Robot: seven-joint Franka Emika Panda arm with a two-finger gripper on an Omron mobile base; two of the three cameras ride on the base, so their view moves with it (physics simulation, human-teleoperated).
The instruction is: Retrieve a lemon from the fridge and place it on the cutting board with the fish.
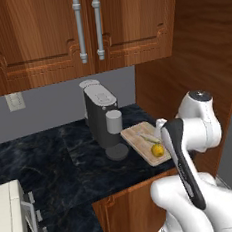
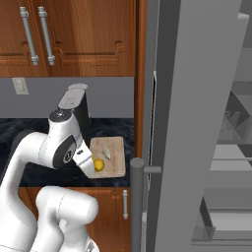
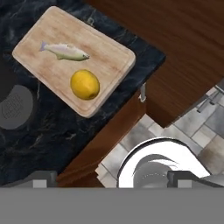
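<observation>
Lemon [image 3: 85, 84] lying on cutting board [image 3: 109, 50] just beside fish [image 3: 65, 51]; gripper [image 3: 111, 179] hovering above, jaws gaping wide, gripping nothing.

The dark worktop [image 1: 52, 159] is viewed from behind the arm on its left, forward and downward, at middle range, with the cutting board [image 1: 140, 136] right of centre. The same cutting board [image 2: 114, 156] is seen from behind on the right, where much of the frame is taken by the open fridge [image 2: 197, 123]. From the hand, the cutting board [image 3: 109, 52] is looked down upon from close above, beside the worktop edge and tiled floor [image 3: 192, 127].
</observation>
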